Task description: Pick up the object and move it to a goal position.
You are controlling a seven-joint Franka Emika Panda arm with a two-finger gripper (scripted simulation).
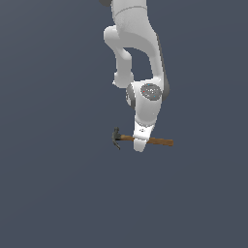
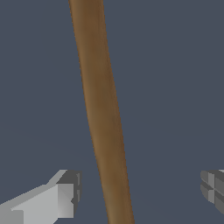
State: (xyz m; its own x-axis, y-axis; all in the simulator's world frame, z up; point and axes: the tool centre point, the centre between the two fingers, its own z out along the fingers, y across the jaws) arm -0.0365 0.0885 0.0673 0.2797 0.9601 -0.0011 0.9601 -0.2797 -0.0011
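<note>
The hammer (image 1: 145,140) lies on the dark grey floor, its dark grey head (image 1: 116,138) toward the exterior view's left and its brown wooden handle running to the right. My gripper (image 1: 139,145) is down over the middle of the handle, hiding that part. In the wrist view the handle (image 2: 103,113) runs between my two fingers (image 2: 65,199), which stand wide apart on either side of it without touching. The gripper (image 2: 140,192) is open and holds nothing. The hammer head is out of the wrist view.
The white arm (image 1: 138,58) reaches down from the top of the exterior view. The flat dark grey floor (image 1: 48,184) spreads all around the hammer. No other objects show.
</note>
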